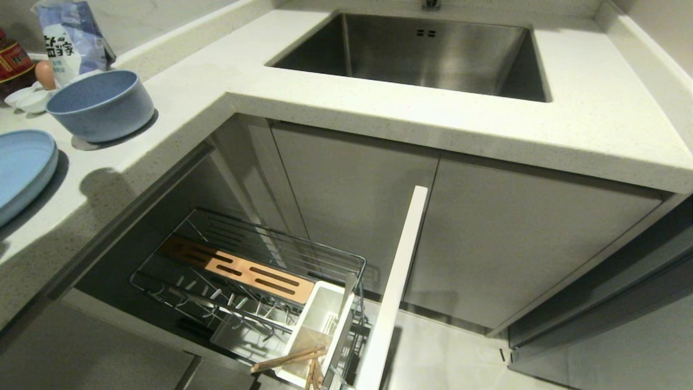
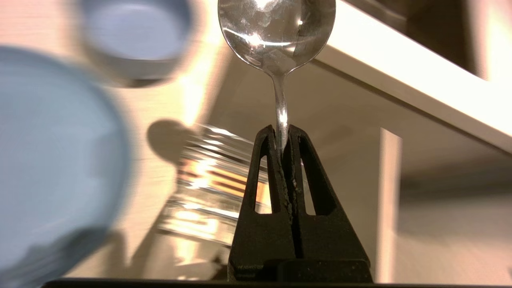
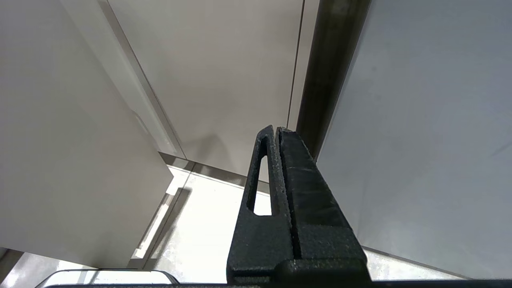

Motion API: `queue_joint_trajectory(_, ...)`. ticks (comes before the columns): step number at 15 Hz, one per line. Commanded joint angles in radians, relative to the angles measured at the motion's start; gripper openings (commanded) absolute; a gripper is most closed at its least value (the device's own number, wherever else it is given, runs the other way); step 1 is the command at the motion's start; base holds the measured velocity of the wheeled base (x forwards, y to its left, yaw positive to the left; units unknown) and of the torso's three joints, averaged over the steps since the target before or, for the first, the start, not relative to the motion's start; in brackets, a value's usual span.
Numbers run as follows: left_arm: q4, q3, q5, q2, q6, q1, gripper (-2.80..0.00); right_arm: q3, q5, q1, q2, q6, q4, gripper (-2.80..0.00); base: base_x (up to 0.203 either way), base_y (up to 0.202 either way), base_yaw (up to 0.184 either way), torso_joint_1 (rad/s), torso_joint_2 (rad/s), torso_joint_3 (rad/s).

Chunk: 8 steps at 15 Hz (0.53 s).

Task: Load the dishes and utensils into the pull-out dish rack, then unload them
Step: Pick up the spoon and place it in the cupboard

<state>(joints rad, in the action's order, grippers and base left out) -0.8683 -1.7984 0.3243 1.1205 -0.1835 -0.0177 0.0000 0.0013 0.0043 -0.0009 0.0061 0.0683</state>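
Observation:
In the left wrist view my left gripper (image 2: 282,136) is shut on the thin handle of the silver spoon (image 2: 276,36), whose bowl points away from me. Beyond it, blurred, lie the pale-blue plate (image 2: 52,160), the blue bowl (image 2: 136,36) and the wire dish rack (image 2: 208,180). The head view shows neither arm. There the bowl (image 1: 100,103) and plate (image 1: 21,168) rest on the left counter. The dish rack (image 1: 243,281) is pulled out below, and the chopsticks (image 1: 289,358) lean in its white caddy (image 1: 319,325). My right gripper (image 3: 276,130) is shut and empty, parked by cabinet doors.
The rack's white front panel (image 1: 392,292) stands open towards me. A steel sink (image 1: 427,54) is set in the counter behind. A bag (image 1: 73,38), a bottle (image 1: 13,62), an egg (image 1: 45,74) and small white saucers (image 1: 27,98) crowd the far left corner.

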Motion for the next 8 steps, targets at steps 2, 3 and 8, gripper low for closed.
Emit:
queue_joint_trajectory(2,-0.007,0.090,0.004,0.006,-0.006,0.179,-2.80,0.023,0.000,0.000,-0.001,0.000,0.001,-2.80,0.000,0.000,0.000,0.000,0.00,0.000)
queue_joint_trajectory(3,-0.003,0.115,0.001,0.031,0.001,0.219,-2.80,0.023,0.000,0.000,-0.001,0.000,0.001,-2.80,0.000,0.000,0.000,0.000,0.00,0.000)
queue_joint_trajectory(8,-0.029,0.185,-0.041,0.176,0.015,0.444,-2.80,0.023,0.000,0.000,-0.001,0.000,0.001,-2.80,0.000,0.000,0.000,0.000,0.00,0.000)
